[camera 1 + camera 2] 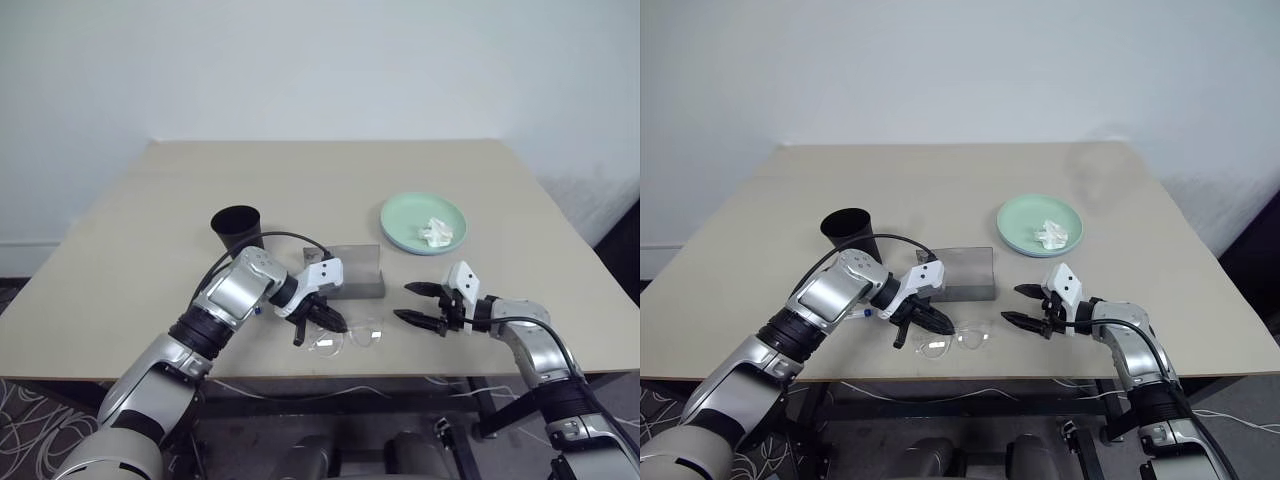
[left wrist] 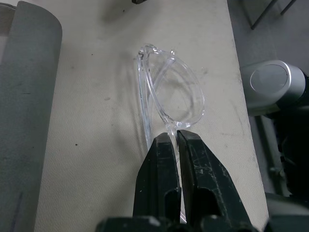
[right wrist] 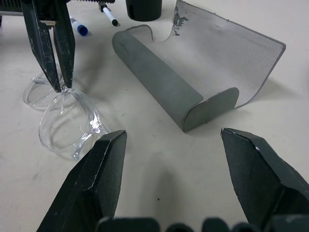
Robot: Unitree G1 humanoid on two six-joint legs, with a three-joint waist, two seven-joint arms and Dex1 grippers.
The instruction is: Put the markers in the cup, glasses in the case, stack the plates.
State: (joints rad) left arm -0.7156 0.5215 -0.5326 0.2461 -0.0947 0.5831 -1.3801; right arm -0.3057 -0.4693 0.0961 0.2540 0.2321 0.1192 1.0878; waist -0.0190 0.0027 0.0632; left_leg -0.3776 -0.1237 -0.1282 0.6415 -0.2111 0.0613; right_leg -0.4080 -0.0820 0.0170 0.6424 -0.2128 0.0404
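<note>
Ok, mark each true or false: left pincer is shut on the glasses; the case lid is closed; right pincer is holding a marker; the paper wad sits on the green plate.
1. Left pincer shut on the glasses: true.
2. The case lid is closed: false, it stands open.
3. Right pincer holds a marker: false, it is open and holds nothing.
4. Paper wad sits on the green plate: true.

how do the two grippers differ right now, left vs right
The left gripper with two black fingers is shut on the clear-framed glasses, pinching the frame at the bridge; the right gripper with two black fingers is open and holds nothing. The left points down at the beige wooden table; the right points nearly level, toward the glasses and the open grey case. Both hang over the table's near edge.
</note>
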